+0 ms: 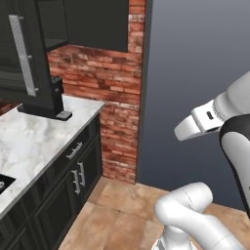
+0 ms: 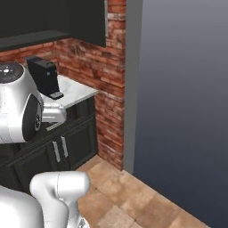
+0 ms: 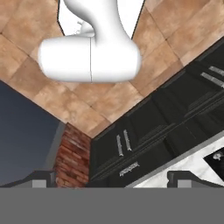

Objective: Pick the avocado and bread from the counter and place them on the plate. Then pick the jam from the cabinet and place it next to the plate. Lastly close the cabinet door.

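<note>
My gripper point(image 3: 113, 179) is open, its two dark fingertips point(image 3: 43, 177) set far apart with nothing between them. It hangs over the tiled floor beside the counter's end and points down toward the dark drawer fronts point(image 3: 144, 140). The marble counter point(image 1: 39, 136) point(image 2: 75, 91) runs along the left, with a sliver of it in the hand view point(image 3: 192, 168). Above it hangs the dark cabinet point(image 1: 93, 24) point(image 2: 53, 18). The cabinet door point(image 1: 14, 49), with its long silver handle, appears swung out toward me. The avocado, bread, plate and jam are out of view.
A black coffee machine point(image 1: 49, 97) point(image 2: 42, 75) stands on the counter's far end against the brick wall point(image 1: 117, 83). A blue-grey wall point(image 2: 178, 111) closes off the right. A black inset point(image 1: 2, 183) sits in the counter at the left edge. Tiled floor point(image 1: 117, 210) lies open below.
</note>
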